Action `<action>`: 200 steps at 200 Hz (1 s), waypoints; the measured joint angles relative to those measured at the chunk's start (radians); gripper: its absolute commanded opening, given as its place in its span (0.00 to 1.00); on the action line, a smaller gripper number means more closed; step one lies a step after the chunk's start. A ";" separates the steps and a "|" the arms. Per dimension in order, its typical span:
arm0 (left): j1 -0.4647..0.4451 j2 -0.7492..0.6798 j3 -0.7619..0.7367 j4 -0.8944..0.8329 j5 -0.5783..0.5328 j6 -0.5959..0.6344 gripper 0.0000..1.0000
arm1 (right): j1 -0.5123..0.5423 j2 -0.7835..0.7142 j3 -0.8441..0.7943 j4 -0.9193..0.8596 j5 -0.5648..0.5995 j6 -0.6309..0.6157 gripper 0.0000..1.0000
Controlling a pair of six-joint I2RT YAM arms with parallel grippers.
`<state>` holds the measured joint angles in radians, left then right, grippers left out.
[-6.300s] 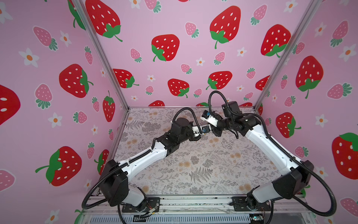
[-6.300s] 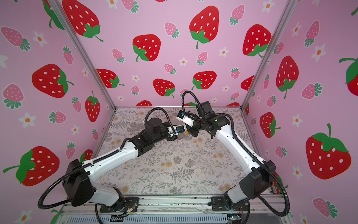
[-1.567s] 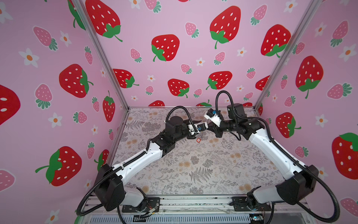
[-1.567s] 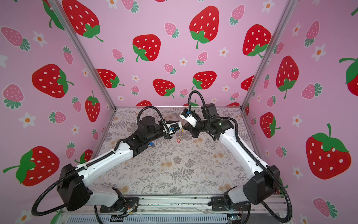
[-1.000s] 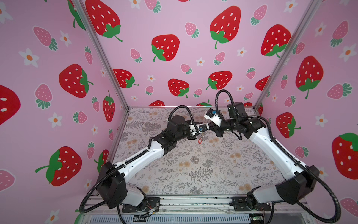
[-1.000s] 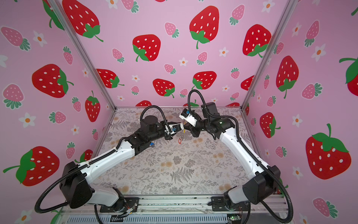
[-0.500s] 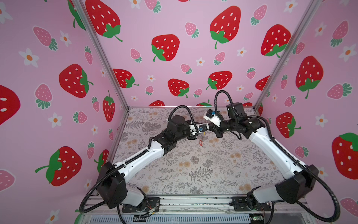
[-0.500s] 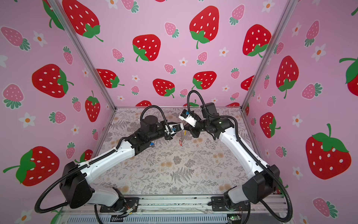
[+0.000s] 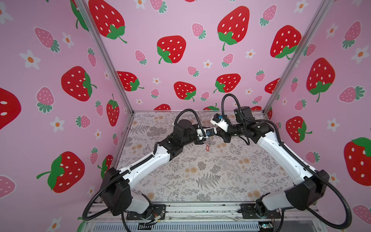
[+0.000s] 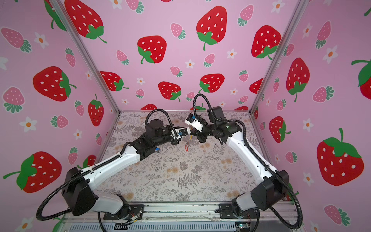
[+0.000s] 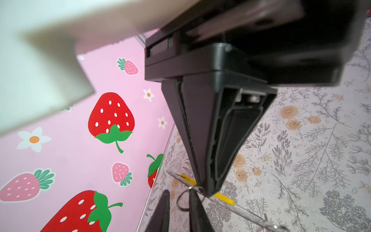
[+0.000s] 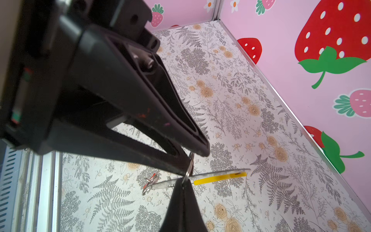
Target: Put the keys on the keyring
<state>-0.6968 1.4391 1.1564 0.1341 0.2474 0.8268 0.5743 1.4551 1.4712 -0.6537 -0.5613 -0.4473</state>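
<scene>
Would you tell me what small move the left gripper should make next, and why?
Probably draw the left gripper away from the keyring: the right gripper holds it aloft, the red-tagged key appears to hang from it already, and the blue-tagged key lies on the table by the left arm.

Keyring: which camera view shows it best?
Right wrist: the keyring runs nearly edge-on, its grey hoop and yellow segment both sharp. Left wrist shows only pieces of it, partly hidden; both top views show it as a tiny sliver.
</scene>
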 measured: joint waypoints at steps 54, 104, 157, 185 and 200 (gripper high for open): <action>-0.003 0.008 0.002 -0.002 0.005 0.008 0.13 | 0.000 0.001 0.001 -0.002 0.001 -0.001 0.00; -0.004 0.009 0.002 -0.006 0.007 0.015 0.00 | -0.003 0.001 0.002 -0.005 0.029 -0.011 0.00; -0.004 0.009 0.004 -0.011 0.008 0.010 0.00 | -0.003 -0.001 -0.001 0.008 0.047 -0.023 0.01; -0.004 0.009 0.004 -0.014 0.021 0.005 0.00 | -0.002 -0.022 -0.030 0.051 0.069 -0.020 0.19; -0.005 0.009 0.005 -0.015 0.033 -0.001 0.00 | 0.000 -0.050 -0.055 0.089 0.081 -0.016 0.26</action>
<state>-0.7013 1.4479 1.1610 0.1188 0.2806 0.8257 0.5739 1.4055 1.4162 -0.5644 -0.4805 -0.4629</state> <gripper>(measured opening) 0.055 0.212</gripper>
